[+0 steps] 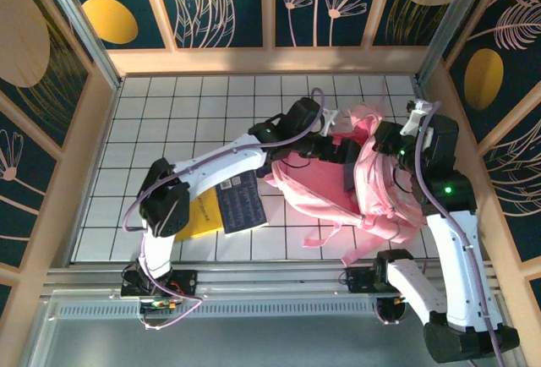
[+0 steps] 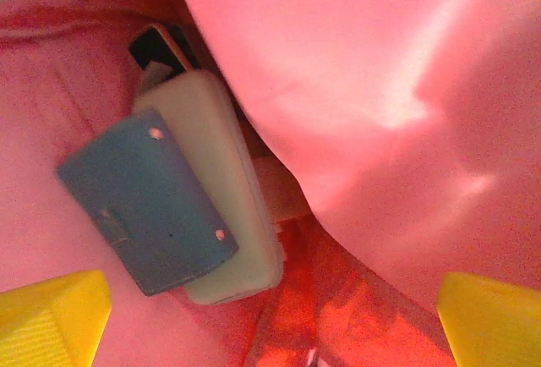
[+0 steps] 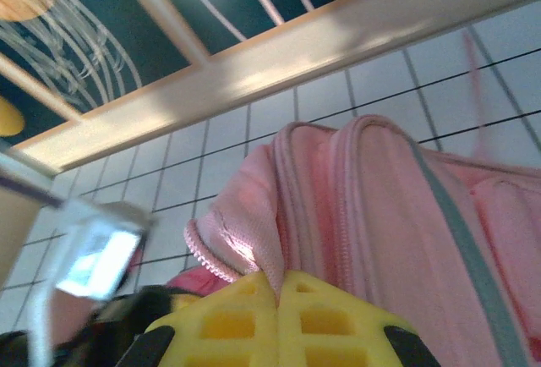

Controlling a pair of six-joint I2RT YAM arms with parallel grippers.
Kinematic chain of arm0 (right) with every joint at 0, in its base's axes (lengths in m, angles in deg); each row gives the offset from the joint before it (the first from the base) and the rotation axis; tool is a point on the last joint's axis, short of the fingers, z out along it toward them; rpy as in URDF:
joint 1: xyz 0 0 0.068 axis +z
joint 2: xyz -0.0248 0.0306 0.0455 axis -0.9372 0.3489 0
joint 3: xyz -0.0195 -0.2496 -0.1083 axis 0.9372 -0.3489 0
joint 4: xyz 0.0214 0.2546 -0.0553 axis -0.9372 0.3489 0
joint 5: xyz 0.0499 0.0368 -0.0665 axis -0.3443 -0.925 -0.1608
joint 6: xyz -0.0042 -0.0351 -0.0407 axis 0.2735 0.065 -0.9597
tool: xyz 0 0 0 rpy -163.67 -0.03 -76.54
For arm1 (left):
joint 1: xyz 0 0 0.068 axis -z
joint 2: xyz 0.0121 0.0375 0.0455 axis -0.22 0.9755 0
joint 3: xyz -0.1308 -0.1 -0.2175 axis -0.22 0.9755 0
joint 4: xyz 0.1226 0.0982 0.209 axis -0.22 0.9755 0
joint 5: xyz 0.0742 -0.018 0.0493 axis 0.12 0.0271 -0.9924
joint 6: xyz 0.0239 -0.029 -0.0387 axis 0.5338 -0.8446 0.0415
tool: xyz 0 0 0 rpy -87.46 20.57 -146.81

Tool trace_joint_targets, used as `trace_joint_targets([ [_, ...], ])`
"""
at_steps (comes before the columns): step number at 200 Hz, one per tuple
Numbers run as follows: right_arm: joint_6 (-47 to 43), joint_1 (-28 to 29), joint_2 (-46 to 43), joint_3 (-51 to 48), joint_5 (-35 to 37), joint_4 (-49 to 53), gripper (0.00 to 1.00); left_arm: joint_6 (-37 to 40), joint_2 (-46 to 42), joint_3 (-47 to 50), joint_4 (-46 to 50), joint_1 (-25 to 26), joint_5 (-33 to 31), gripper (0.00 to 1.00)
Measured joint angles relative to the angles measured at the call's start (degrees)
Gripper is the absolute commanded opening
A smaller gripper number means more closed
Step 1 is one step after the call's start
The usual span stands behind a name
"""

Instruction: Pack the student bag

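Two items, a blue case [image 2: 144, 198] and a pale case [image 2: 232, 189], lie inside the student bag [image 1: 338, 194] on the right half of the table [image 1: 169, 122]. The left gripper [image 2: 272, 320] gapes above them; the right gripper [image 3: 279, 291] pinches the bag's rim. A dark booklet [image 1: 241, 205] and a yellow folder [image 1: 201, 220] look left to pack.

Pink student bag [image 1: 321, 202], yellow fingers [image 2: 51, 316], white black-gridded table [image 1: 186, 122]

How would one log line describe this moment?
left fingers: open, inside student bag | right fingers: shut on bag edge | inside: blue case, pale case
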Motion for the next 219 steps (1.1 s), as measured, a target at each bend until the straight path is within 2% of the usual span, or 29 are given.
trace_joint_targets([
  [43, -0.46, -0.22, 0.5, 4.48, 8.26, 3.04, 0.0, 1.84, -8.92, 5.29, 1.2, -3.96, -2.49, 0.98],
  [117, -3.87, -1.09, 3.48, 12.74, 18.25, 6.88, 0.0, 4.5, -21.55, 7.08, 3.04, -9.25, -6.71, 0.99],
  [156, -8.24, -1.07, 5.16, 15.28, 22.64, 7.65, 0.0, 5.18, -24.13, 8.79, 3.8, -10.49, -8.68, 0.99],
  [219, -10.95, -0.63, 5.97, 13.7, 22.75, 6.12, 0.0, 5.46, -24.26, 11.98, 6.47, -13.07, -13.29, 0.99],
])
